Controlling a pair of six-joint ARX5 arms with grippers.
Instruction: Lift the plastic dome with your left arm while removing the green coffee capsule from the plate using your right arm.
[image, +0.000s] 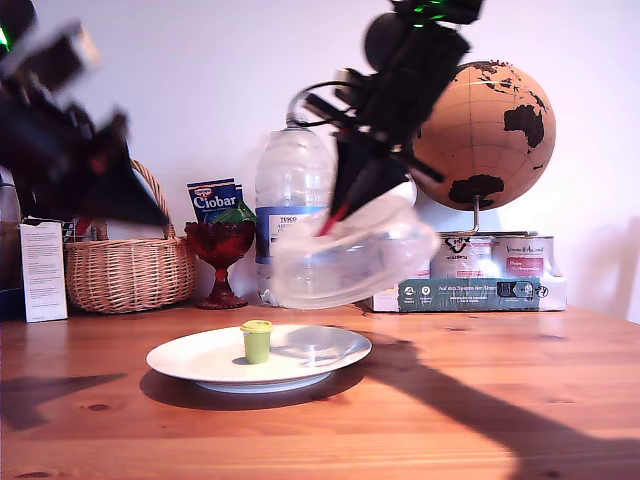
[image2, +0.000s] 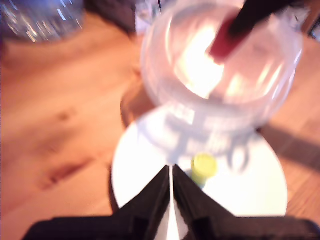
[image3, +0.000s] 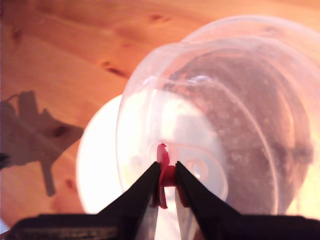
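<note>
My second claw (image3: 167, 186) pinches the red tab (image3: 163, 172) on top of the plastic dome (image: 350, 252) and holds the dome tilted in the air, clear of the plate (image: 200, 360), toward the exterior view's right. The green coffee capsule (image: 256, 341) stands upright on the plate, uncovered. My first claw (image2: 171, 192) hangs above the plate with its jaws nearly closed on nothing, the capsule just beyond its tips. The plate rests on the wooden worktop (image: 480, 410).

Wicker basket (image: 128, 268), red goblet (image: 220, 258), water bottle (image: 290, 190), globe (image: 487, 135) behind.
</note>
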